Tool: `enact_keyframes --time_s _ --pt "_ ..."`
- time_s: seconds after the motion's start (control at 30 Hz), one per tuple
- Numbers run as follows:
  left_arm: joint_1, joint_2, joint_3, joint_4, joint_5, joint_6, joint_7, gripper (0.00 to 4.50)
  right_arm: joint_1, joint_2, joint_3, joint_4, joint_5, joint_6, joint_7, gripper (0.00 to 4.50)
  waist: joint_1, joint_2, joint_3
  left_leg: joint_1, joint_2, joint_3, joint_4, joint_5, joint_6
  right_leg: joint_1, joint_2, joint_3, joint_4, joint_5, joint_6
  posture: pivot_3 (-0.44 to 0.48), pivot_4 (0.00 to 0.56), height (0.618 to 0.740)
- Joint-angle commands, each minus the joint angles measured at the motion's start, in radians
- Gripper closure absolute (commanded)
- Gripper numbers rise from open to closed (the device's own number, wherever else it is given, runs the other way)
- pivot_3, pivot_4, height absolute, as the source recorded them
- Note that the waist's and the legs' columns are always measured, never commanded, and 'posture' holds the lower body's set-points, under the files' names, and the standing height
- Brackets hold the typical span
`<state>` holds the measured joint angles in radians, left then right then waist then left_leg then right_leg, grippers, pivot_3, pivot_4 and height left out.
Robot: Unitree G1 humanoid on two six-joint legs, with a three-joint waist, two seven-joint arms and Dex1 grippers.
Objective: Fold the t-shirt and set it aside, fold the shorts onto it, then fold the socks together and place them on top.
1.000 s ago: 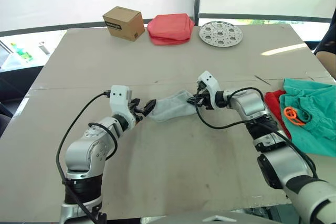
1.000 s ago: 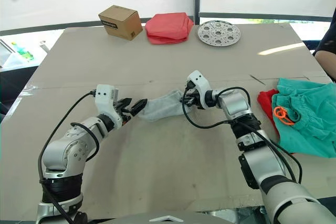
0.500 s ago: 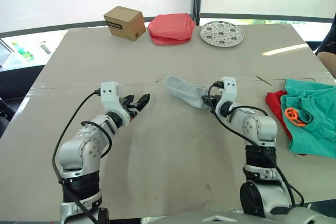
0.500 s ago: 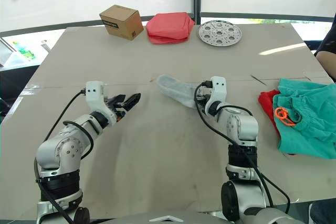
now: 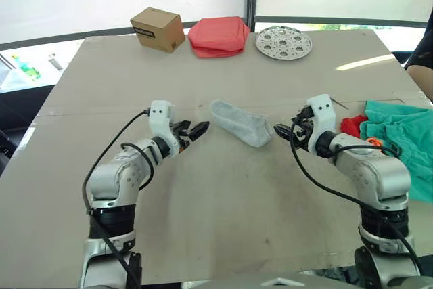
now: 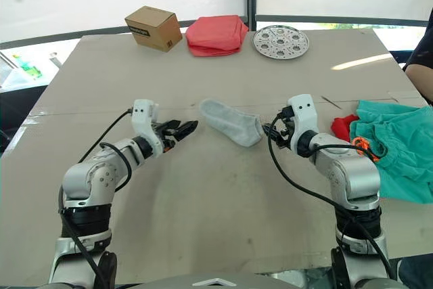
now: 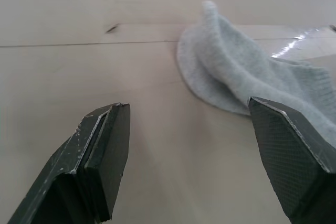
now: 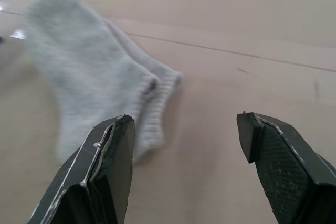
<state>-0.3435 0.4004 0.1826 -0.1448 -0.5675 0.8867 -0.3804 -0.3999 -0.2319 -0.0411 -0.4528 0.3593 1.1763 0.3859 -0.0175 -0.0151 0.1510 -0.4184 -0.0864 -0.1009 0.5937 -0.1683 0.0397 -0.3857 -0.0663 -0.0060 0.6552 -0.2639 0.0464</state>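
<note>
Head views: socks now lie free mid-table, right gripper let go since a second ago. Left gripper and right gripper flank them, both spread. Shorts over t-shirt, right of socks.

Wrist views: socks stacked, so next is the right gripper grasping their cuff end. Beige table, bright window behind.

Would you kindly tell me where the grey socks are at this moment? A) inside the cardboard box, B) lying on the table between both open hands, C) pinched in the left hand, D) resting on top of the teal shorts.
B: the socks lie flat on the table, with the left hand and right hand open on either side.
</note>
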Motion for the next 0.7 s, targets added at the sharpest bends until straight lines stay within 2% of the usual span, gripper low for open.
enact_keyframes --time_s 0.03,0.17,0.27,0.37,0.63,0.7 --pt "-0.01 0.015 -0.011 -0.033 -0.003 -0.029 -0.042 0.67 -0.027 0.01 0.022 -0.032 0.055 0.041 0.009 1.21 0.004 0.0 0.0 0.0 0.0 0.0 0.0 0.0 0.0 0.0 0.0 0.0 0.0 0.0 0.0 0.0 0.15 0.74" --pt "0.023 0.055 -0.042 -0.103 -0.05 -0.023 -0.157 0.67 -0.039 0.002 0.084 0.008 0.044 0.023 0.001 1.21 0.005 0.0 0.0 -0.001 0.0 0.0 0.0 0.0 0.0 0.0 -0.001 0.0 -0.003 0.0 0.0 0.0 0.15 0.74" --pt "0.107 0.147 -0.082 -0.207 -0.079 -0.083 -0.346 0.67 -0.072 -0.002 0.132 0.093 0.008 -0.027 -0.008 1.21 0.001 0.0 0.0 -0.002 0.0 0.0 -0.001 0.0 0.0 -0.001 -0.001 0.0 -0.005 0.0 -0.001 0.0 0.15 0.74" --pt "0.172 0.2 -0.102 -0.256 -0.057 -0.191 -0.455 0.67 -0.107 -0.006 0.159 0.163 -0.013 -0.069 -0.001 1.21 0.001 0.001 0.001 -0.002 0.0 0.001 -0.004 0.0 0.0 -0.001 -0.001 0.001 -0.007 -0.002 -0.004 0.0 0.15 0.74" --pt "0.237 0.218 -0.099 -0.295 -0.039 -0.36 -0.547 0.67 -0.16 -0.015 0.199 0.295 -0.047 -0.145 0.022 1.21 0.005 0.001 0.001 -0.004 0.0 0.001 -0.005 0.0 0.0 -0.001 -0.001 0.0 -0.011 -0.001 -0.005 0.0 0.15 0.74" --pt "0.241 0.213 -0.095 -0.295 -0.044 -0.37 -0.543 0.67 -0.165 -0.016 0.201 0.309 -0.051 -0.154 0.025 1.73 0.005 0.002 0.001 -0.004 0.0 0.0 -0.005 0.0 0.0 -0.002 -0.001 0.0 -0.011 -0.001 -0.005 0.0 0.15 0.74"
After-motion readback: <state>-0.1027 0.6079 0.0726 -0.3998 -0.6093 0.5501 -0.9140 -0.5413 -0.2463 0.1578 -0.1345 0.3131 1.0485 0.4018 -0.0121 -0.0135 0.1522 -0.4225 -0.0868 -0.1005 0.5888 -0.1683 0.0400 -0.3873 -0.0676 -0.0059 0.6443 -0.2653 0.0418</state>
